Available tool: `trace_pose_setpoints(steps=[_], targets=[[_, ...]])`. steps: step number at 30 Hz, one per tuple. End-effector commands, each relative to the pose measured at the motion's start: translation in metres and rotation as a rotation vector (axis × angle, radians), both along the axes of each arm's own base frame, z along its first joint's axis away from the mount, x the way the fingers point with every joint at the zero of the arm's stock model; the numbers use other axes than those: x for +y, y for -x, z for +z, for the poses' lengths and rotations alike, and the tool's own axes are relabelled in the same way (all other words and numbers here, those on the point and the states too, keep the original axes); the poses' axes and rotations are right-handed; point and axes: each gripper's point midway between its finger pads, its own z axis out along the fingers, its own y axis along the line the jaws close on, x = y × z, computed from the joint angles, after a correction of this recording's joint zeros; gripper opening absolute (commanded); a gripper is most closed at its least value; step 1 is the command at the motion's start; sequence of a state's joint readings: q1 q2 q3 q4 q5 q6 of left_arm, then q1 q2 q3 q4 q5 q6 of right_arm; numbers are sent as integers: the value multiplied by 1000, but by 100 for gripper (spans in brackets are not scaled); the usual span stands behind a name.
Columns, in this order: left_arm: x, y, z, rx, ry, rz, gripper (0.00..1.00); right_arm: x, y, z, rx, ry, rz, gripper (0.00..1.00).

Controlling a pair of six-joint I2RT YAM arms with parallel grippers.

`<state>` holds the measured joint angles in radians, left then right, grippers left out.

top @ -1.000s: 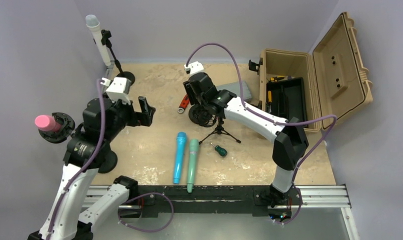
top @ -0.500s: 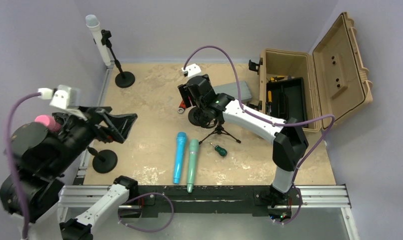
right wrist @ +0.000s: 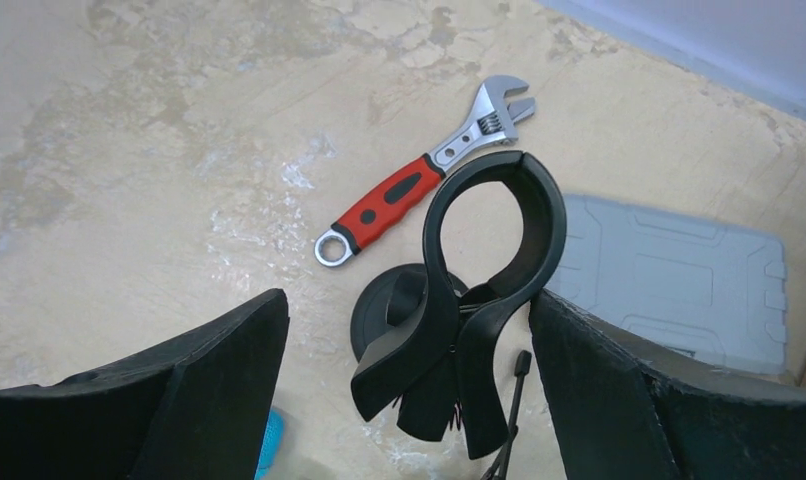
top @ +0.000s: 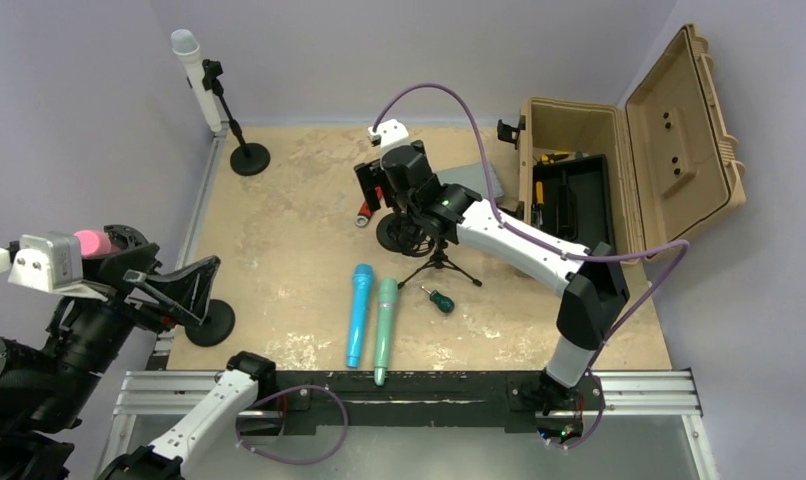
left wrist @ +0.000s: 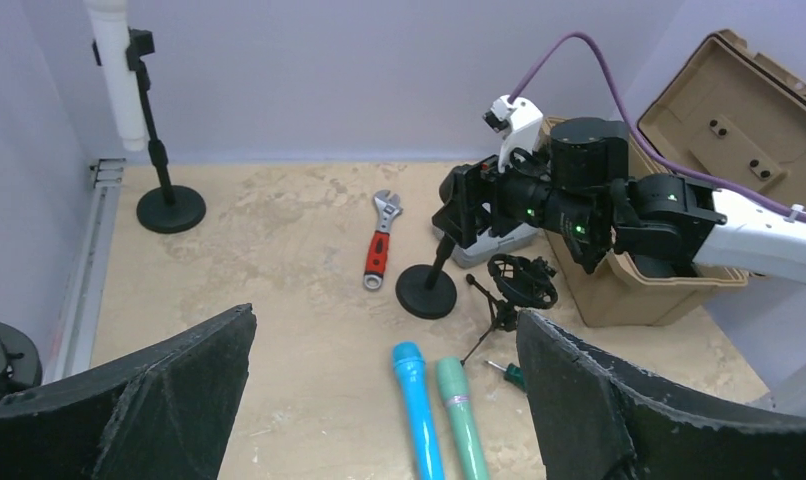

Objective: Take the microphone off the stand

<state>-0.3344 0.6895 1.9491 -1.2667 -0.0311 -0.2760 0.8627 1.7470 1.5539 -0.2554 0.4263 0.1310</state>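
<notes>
The black clip stand (right wrist: 431,320) has a round flat base and a glossy plastic ring clip that holds nothing. The right arm reaches out over it, and the right claw (right wrist: 407,300) is spread wide, one dark textured finger on either side of the clip. The left arm is folded back far to the left of that stand. The left claw (left wrist: 384,318) is also spread wide, grips nothing and points towards the stand.

There are four microphones. A pink-headed microphone (top: 89,243) sits in its stand far left of the clip stand, beside the left wrist. A white microphone (top: 191,70) stands clipped well beyond and to the left. A blue microphone (top: 358,315) and a green microphone (top: 384,325) lie side by side on the mottled beige surface (top: 289,200), nearer than the clip stand. One red-handled wrench (right wrist: 394,205) lies just beyond its base.
</notes>
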Motion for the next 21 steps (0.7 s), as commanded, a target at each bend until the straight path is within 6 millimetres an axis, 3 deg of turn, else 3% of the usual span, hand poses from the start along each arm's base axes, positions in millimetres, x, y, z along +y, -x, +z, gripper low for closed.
trace_pose_setpoints(steps=[1,4,6,9,15,21], targets=[[16,6,7,-23,-35,68,100,2,1,61,-88,-122,13,87],[32,11,10,-35,-38,142,100,3,3,71,-96,-143,22,88],[57,15,8,-31,-40,271,100,1,8,84,-108,-167,34,89],[98,17,-6,22,-83,503,96,-3,16,110,-145,-225,58,89],[149,6,-27,115,-242,851,97,5,46,155,-175,-380,191,91],[159,-31,-40,120,-353,1036,93,3,71,167,-171,-458,275,91]])
